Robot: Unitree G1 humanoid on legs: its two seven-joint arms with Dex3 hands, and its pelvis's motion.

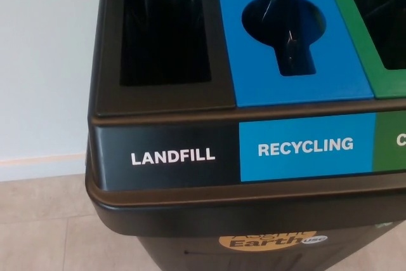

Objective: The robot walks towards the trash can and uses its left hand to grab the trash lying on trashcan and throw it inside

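A three-part trash can (165,211) fills the head view. Its left section is dark brown, marked LANDFILL (172,157), with a rectangular opening (165,33) lined by a black bag. The middle section is blue, marked RECYCLING (305,146), with a round-and-slot opening (283,25). A green section (384,87) with its own opening (380,17) shows at the right edge. I see no loose trash on the lid. Neither of my hands shows.
A white wall (44,61) stands behind and to the left of the can, with a pale baseboard (41,160). Beige floor tiles (44,226) lie at the lower left. An orange Earth sticker (266,240) marks the can's front.
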